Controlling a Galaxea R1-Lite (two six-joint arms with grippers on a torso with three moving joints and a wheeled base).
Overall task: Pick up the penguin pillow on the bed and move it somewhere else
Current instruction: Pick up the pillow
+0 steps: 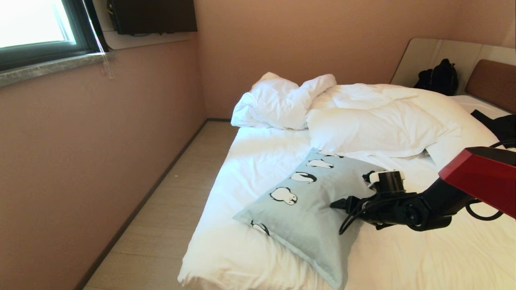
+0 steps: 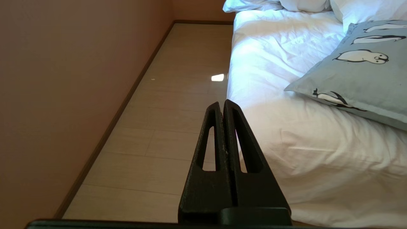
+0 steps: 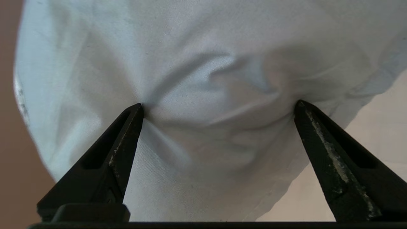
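Observation:
The penguin pillow (image 1: 306,205), light blue with a row of black-and-white penguins, lies flat near the foot corner of the bed (image 1: 250,161). My right gripper (image 1: 336,204) reaches over it from the right. In the right wrist view this gripper (image 3: 219,106) is open wide, both tips pressing into the pillow (image 3: 203,63), whose fabric is puckered between them. My left gripper (image 2: 221,103) is shut and empty. It hangs over the floor beside the bed (image 2: 286,143), with the pillow (image 2: 359,76) off to its right.
A crumpled white duvet (image 1: 375,117) is heaped along the far side of the bed. A black bag (image 1: 439,76) sits by the headboard, and a dark item (image 1: 500,123) lies at the right edge. A strip of pale floor (image 1: 173,193) runs between bed and wall.

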